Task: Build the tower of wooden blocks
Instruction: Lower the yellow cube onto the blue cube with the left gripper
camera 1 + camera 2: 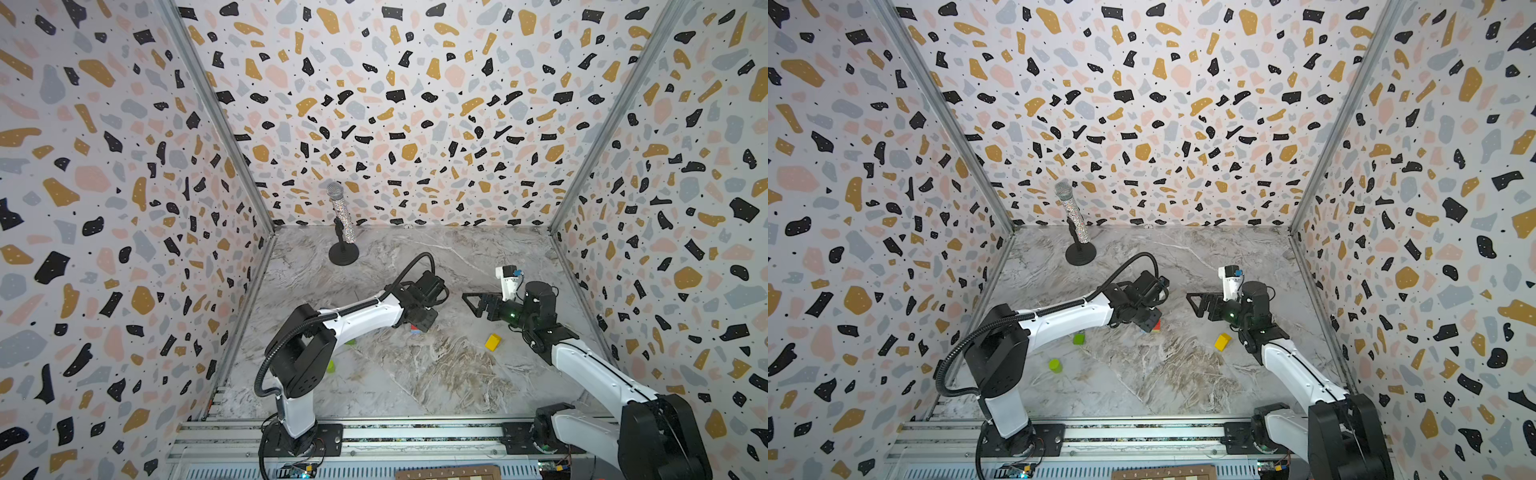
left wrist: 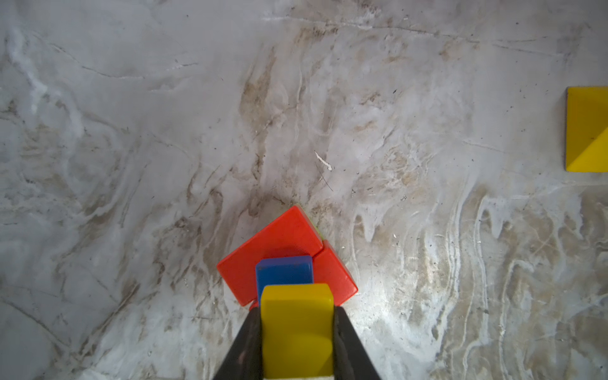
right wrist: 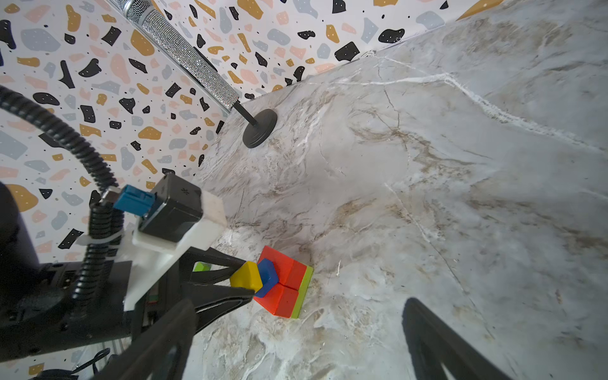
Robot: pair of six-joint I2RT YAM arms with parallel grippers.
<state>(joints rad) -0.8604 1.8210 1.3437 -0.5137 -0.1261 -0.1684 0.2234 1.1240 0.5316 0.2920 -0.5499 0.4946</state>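
on the marble table [image 1: 415, 386], in both top views, the left gripper [image 1: 1148, 322] hangs nose-down over the tower [image 1: 1157, 326]. only a sliver of red and blue shows past the black wrist, and its jaws are hidden here. the right gripper [image 1: 471, 301] hovers near, pointing toward the tower and touching nothing. a loose yellow block [image 1: 493, 342] lies below the right gripper, apart from the tower. a lime cube [image 1: 1078, 338] and a lime cylinder [image 1: 1054, 365] lie beside the left arm, well apart from the tower. a glittery silver microphone [image 1: 341, 212] stands on its black stand near the back wall, on the left.

in the left wrist view, the jaws are pinching a held yellow block [image 2: 297, 329] from both sides. just past it a blue block [image 2: 284, 269] sits on two red blocks [image 2: 273, 250] laid side by side, with a thin lime edge showing under them. the loose yellow block [image 2: 587, 128] is cut off by the frame edge, well apart.

in the right wrist view, the tower stands on the table. its lime base block [image 3: 304, 291] carries the red blocks [image 3: 289, 273], and the blue block [image 3: 268, 279] sits on those. the held yellow block [image 3: 246, 276] is between the left gripper's jaws, right against the blue one. whether it rests on the blue block i cannot tell. the right gripper's own jaws are spread wide, with nothing between them.
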